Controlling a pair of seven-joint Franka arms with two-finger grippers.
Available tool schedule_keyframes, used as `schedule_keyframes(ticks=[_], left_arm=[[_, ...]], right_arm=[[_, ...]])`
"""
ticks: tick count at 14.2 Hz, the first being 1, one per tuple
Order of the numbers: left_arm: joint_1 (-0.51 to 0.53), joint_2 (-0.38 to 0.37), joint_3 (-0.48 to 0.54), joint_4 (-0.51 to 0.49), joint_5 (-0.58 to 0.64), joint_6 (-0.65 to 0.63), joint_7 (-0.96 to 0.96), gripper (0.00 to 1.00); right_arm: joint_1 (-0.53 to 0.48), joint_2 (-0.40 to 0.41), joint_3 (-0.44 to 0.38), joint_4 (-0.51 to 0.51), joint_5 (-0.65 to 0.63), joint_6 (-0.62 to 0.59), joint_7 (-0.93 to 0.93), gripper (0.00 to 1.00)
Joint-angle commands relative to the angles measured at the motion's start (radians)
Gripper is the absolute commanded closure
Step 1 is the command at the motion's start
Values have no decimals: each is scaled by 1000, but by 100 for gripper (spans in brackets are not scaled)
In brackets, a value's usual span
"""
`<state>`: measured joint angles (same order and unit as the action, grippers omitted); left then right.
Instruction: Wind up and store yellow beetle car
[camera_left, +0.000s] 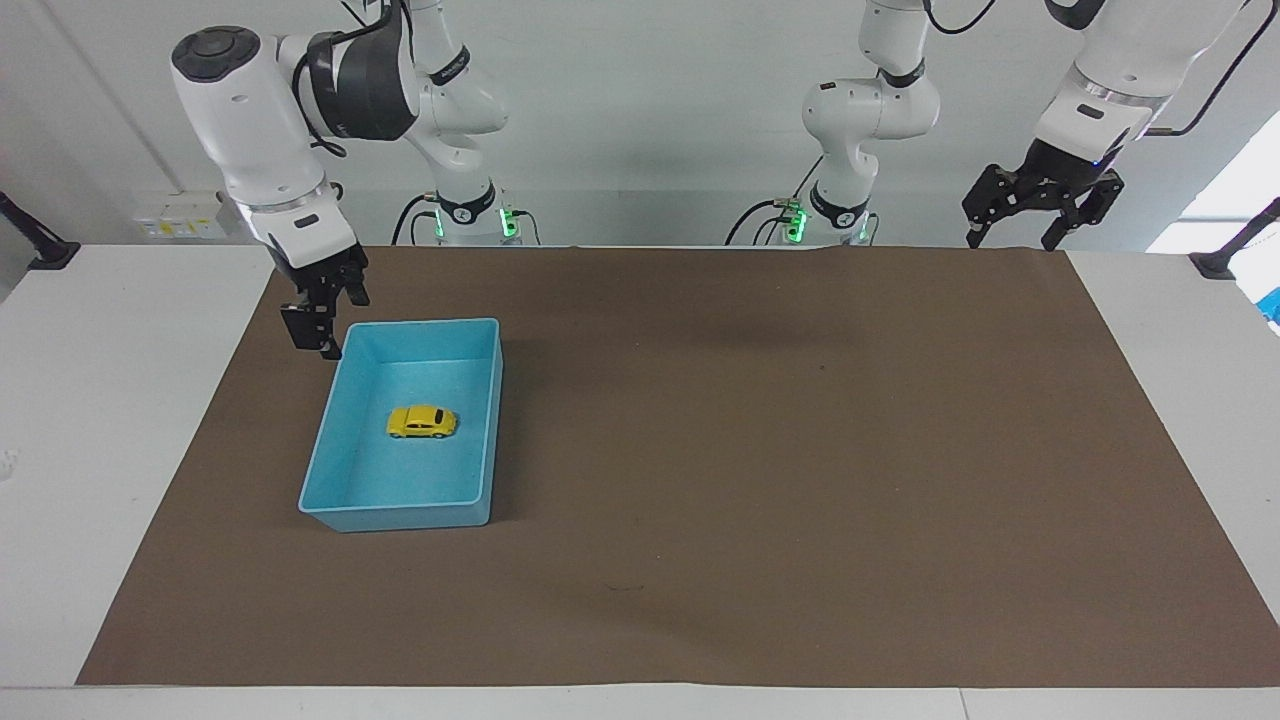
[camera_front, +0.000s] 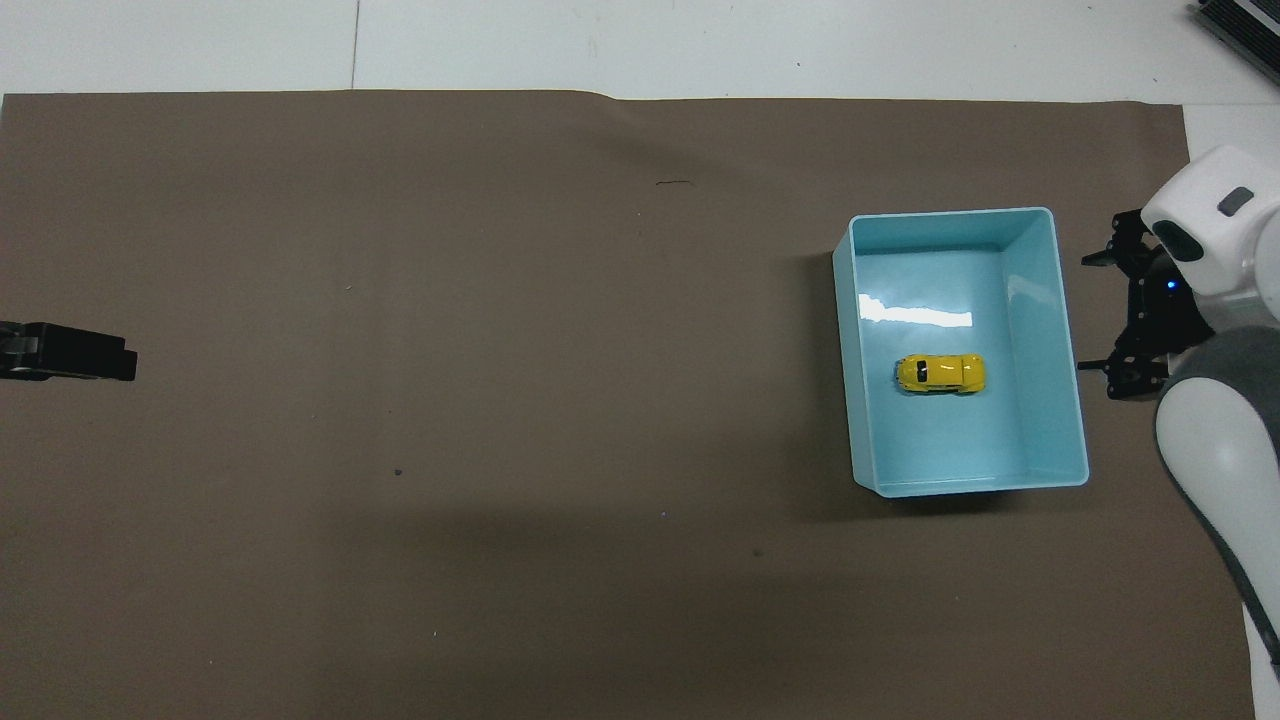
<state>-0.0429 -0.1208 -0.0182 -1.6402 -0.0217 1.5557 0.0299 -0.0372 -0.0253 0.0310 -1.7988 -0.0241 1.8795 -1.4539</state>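
The yellow beetle car (camera_left: 422, 422) stands on its wheels on the floor of the blue bin (camera_left: 400, 516), near its middle. It also shows in the overhead view (camera_front: 940, 373), inside the bin (camera_front: 856, 400). My right gripper (camera_left: 325, 318) is open and empty, raised over the brown mat just outside the bin's wall toward the right arm's end of the table; the overhead view (camera_front: 1105, 312) shows it clear of the bin. My left gripper (camera_left: 1010, 240) is open and empty and waits over the mat's edge by its base; only its tip shows in the overhead view (camera_front: 70, 352).
A brown mat (camera_left: 780, 480) covers most of the white table (camera_left: 90, 420). The bin is the only container, and it stands toward the right arm's end of the table.
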Motion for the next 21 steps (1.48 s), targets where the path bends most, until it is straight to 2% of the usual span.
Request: schedule_keyframes(ticks=[1,4,8,12,21], left_arm=[[17,-3,-8,5,-12,-17,7,0],[17,-3,-8,7,-12,-17,7,0],[17,-3,-8,7,-12,-17,7,0],[17,-3,-8,7,-12,-17,7,0],[17,-3,-8,5,-12,-17,7,0]], right_arm=[[10,-22,-19,4,16,-34,56,0],[26,-22,-43,19,84,-59,116,0],[27,-33,-57,41,87,-104,230,0],[40,-33,-54,116,93,-160,406,0],[50,-44,-65,184,84,-290,794,0]])
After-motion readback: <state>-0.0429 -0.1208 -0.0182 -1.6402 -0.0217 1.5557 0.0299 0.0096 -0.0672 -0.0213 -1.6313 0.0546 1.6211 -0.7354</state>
